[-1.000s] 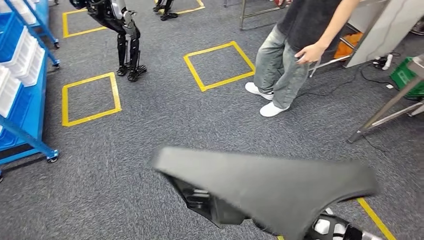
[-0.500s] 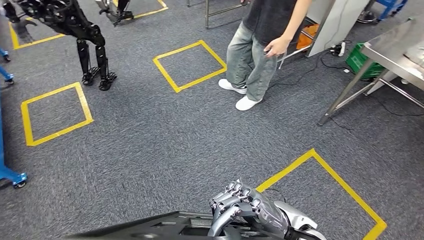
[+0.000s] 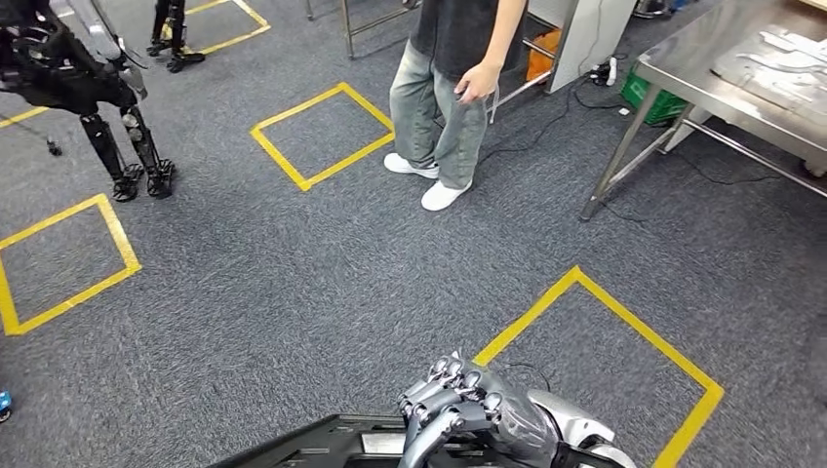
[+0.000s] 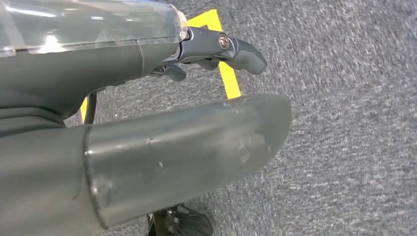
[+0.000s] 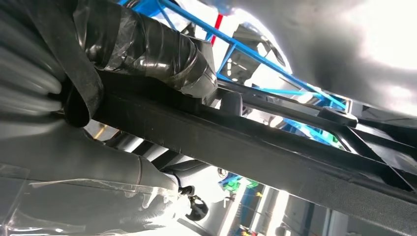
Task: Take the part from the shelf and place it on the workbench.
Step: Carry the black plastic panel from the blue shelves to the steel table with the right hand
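1. Head view: right hand (image 3: 478, 409) low and near, fingers curled over the black part (image 3: 322, 444), clamped on it. The part runs left from the hand, along the near edge. Steel workbench (image 3: 683, 60) sits far right, well apart. A person (image 3: 449, 88) stands far centre, just left of the bench leg; another robot (image 3: 88, 88) is far left. Yellow floor square (image 3: 605, 361) lies near right.
2. Left wrist view: left hand (image 4: 206, 49) over carpet, fingers apart, holding nothing.
3. Right wrist view: thumb (image 5: 147, 49) and fingers wrap the part's (image 5: 255, 142) black rail.
4. Step, my read: carry leg, part in hand, not yet at bench. Next: walk far right, clear the person, set it on the benchtop.
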